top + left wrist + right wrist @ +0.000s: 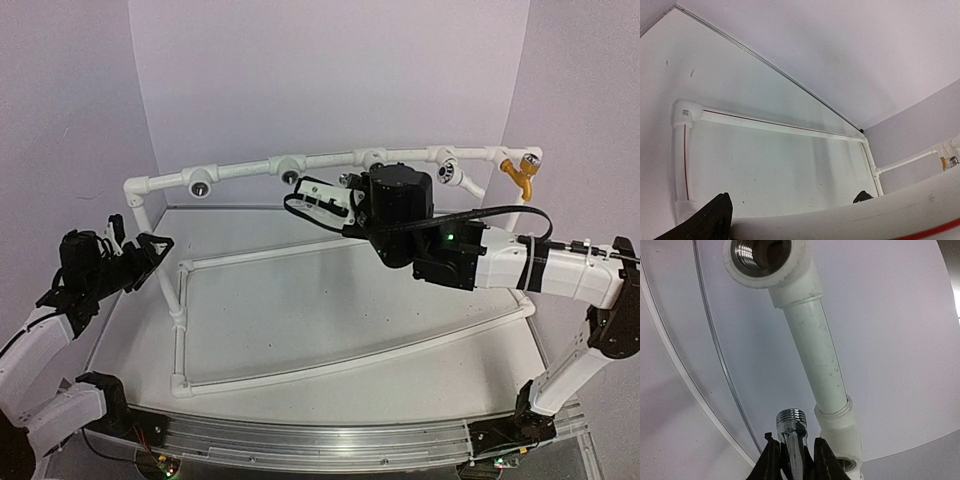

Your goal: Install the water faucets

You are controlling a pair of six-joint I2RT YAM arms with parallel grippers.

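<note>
Above the white worktop (330, 330), at about 9 o'clock in the top view, the left jaws stand wide apart and hold nothing. They are just beside the left upright of the white plastic pipe frame (250, 165). In the left wrist view a white pipe with a red line lies across, close to the two black fingers (710, 220).

Farther away, near 12 o'clock, the right jaws are closed on the silver-grey metal water faucet (791, 426). Its threaded end points to 12 o'clock in the right wrist view and is free, just beside the rail. Beyond it is a white tee fitting with a metal threaded hole (762, 257).

On the far rail a small white faucet (452, 172) sits at about 1 o'clock. The orange-yellow faucet (520, 175) hangs at 2 o'clock.
</note>
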